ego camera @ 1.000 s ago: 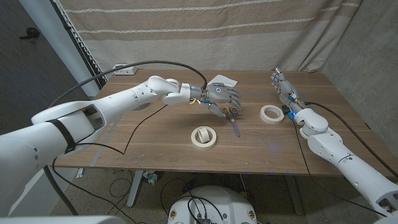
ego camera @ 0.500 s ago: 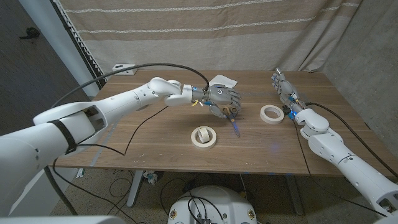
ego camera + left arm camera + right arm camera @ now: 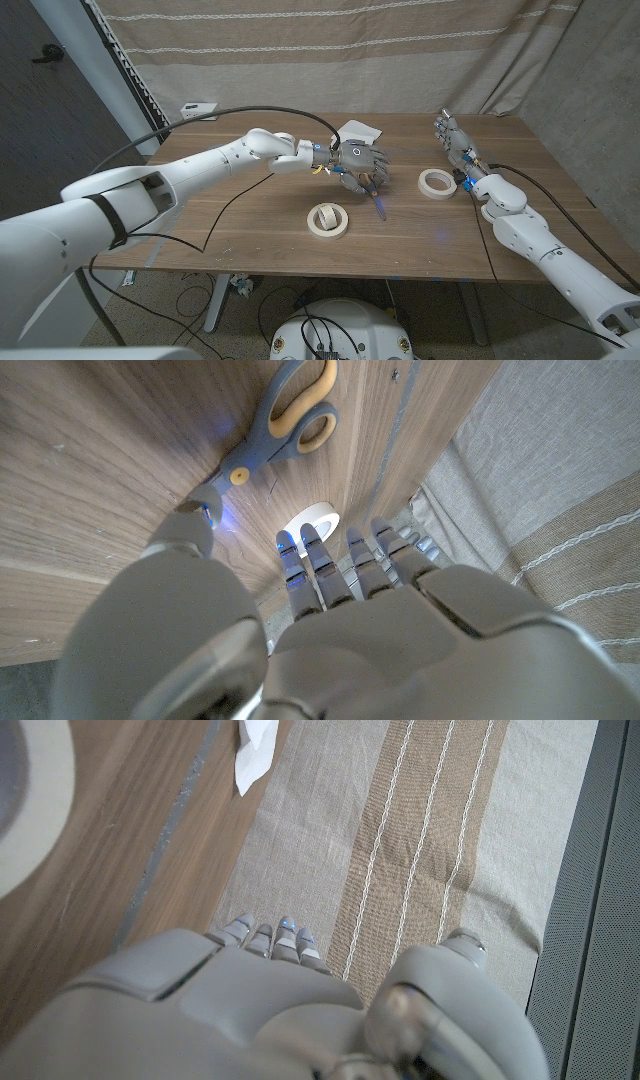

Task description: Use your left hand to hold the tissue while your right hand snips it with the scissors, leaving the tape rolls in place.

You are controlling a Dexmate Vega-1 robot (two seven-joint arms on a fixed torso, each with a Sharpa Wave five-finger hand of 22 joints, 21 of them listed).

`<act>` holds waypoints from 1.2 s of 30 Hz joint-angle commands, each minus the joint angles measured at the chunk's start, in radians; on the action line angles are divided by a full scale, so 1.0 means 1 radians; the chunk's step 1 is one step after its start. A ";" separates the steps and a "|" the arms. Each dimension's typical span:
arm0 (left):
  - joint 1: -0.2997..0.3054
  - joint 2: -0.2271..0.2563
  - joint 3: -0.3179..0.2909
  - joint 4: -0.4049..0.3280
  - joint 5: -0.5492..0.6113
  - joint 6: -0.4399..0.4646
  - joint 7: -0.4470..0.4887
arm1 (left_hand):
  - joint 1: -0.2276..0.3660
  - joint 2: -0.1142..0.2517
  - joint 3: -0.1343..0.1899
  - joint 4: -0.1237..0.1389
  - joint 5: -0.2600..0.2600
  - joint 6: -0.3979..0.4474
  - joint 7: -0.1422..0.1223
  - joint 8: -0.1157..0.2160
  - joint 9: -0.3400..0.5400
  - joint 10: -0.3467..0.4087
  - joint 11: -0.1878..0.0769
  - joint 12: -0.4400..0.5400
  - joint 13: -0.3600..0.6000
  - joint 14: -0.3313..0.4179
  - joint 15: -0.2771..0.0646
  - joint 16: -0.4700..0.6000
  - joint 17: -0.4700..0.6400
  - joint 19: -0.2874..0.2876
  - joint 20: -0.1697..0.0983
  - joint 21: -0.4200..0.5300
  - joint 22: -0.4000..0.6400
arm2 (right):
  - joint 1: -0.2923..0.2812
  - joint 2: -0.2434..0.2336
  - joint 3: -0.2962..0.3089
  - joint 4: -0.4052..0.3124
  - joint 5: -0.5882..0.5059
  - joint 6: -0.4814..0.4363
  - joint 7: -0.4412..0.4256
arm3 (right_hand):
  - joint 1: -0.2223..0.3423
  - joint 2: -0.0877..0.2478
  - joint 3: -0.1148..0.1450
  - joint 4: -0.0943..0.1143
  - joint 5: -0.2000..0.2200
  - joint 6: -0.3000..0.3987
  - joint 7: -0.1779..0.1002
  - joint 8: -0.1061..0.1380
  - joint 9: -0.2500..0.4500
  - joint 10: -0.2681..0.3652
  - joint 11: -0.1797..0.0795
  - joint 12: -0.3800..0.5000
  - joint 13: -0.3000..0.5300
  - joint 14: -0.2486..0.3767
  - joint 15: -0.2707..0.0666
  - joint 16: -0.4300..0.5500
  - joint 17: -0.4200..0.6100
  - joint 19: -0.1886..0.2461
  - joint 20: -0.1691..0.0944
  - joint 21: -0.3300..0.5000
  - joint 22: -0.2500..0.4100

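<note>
A white tissue (image 3: 358, 131) lies at the table's far middle, and its corner (image 3: 256, 748) shows in the right wrist view. Blue-and-yellow scissors (image 3: 378, 199) lie shut on the wood, seen only in part in the left wrist view. My left hand (image 3: 361, 163) hovers just over the scissors' handles, between them and the tissue, fingers (image 3: 318, 565) half curled and holding nothing. My right hand (image 3: 454, 138) stands at the table's far right with fingers straight, empty, beyond one tape roll (image 3: 436, 181). Another tape roll (image 3: 328, 219) sits nearer the front middle.
A black cable (image 3: 238, 185) runs across the table's left half from the left arm. A striped curtain (image 3: 330, 55) hangs close behind the table's far edge. A white power strip (image 3: 198, 110) lies at the far left corner.
My left arm has reached slightly further right, and the hand has settled a little over the scissors' handles. The right arm, tissue and tape rolls have not moved.
</note>
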 commanded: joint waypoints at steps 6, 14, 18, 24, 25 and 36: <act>-0.020 -0.054 0.033 0.086 -0.020 0.001 0.044 | 0.011 -0.001 0.008 0.001 -0.019 0.025 0.001 0.014 -0.007 0.021 -0.001 0.017 -0.007 0.006 -0.180 0.004 -0.004 0.027 -0.161 -0.006 -0.003 | 0.010 0.008 -0.001 0.012 -0.001 0.017 0.009 | 0.008 0.003 0.001 -0.004 0.007 0.002 -0.002 0.001 0.002 -0.003 -0.005 -0.003 -0.001 -0.005 -0.007 0.002 0.002 -0.001 0.003 -0.003 0.002; -0.039 -0.071 0.067 0.117 -0.012 -0.019 0.089 | 0.000 -0.008 0.002 0.005 -0.022 0.026 0.001 0.012 -0.008 0.021 -0.001 0.019 -0.007 0.056 -0.179 0.019 0.003 0.058 -0.127 0.002 0.001 | 0.012 0.006 -0.002 0.009 -0.004 0.021 0.011 | 0.009 0.004 0.002 -0.004 0.007 0.001 -0.003 0.000 0.002 -0.004 -0.009 -0.004 0.000 -0.004 -0.007 0.002 0.002 -0.001 0.003 -0.003 0.002; -0.042 -0.070 0.078 0.117 -0.012 -0.024 0.094 | -0.005 -0.003 0.002 0.007 -0.020 0.020 0.001 0.010 -0.008 0.026 -0.001 0.022 -0.005 0.095 -0.179 0.034 0.011 0.063 -0.107 0.005 0.004 | 0.007 0.003 0.000 0.005 -0.001 0.017 0.010 | 0.010 0.004 0.002 -0.004 0.008 0.001 -0.004 0.000 0.002 -0.004 -0.007 -0.004 0.000 -0.004 -0.007 0.002 0.002 -0.001 0.003 -0.003 0.002; -0.048 -0.069 0.091 0.117 -0.008 -0.028 0.095 | -0.005 -0.003 0.003 0.007 -0.019 0.018 0.001 0.010 -0.008 0.031 -0.001 0.025 -0.004 0.107 -0.179 0.038 0.014 0.062 -0.099 0.005 0.005 | 0.003 0.000 0.003 0.000 0.002 0.014 0.007 | 0.010 0.005 0.002 -0.004 0.008 -0.001 -0.004 0.000 0.002 -0.003 -0.006 -0.004 0.000 -0.004 -0.007 0.002 0.002 -0.001 0.003 -0.003 0.002; -0.048 -0.069 0.092 0.117 -0.005 -0.025 0.098 | -0.005 -0.003 0.003 0.007 -0.018 0.018 0.001 0.010 -0.008 0.032 -0.001 0.025 -0.004 0.108 -0.179 0.038 0.015 0.059 -0.098 0.004 0.005 | 0.002 0.000 0.004 -0.001 0.003 0.013 0.005 | 0.010 0.005 0.002 -0.004 0.008 0.000 -0.003 0.000 0.002 -0.003 -0.005 -0.004 0.000 -0.004 -0.007 0.002 0.002 -0.001 0.003 -0.003 0.002; -0.061 -0.084 0.111 0.146 -0.018 -0.052 0.086 | -0.002 -0.005 0.005 0.004 -0.017 0.023 0.001 0.013 -0.008 0.036 -0.002 0.025 -0.002 0.101 -0.179 0.033 0.017 0.048 -0.092 0.001 0.005 | -0.002 -0.008 0.007 -0.009 0.002 0.004 0.000 | 0.011 0.005 0.002 -0.004 0.009 -0.001 -0.004 0.000 0.002 -0.003 -0.006 -0.004 0.000 -0.004 -0.007 0.002 0.002 -0.001 0.003 -0.003 0.002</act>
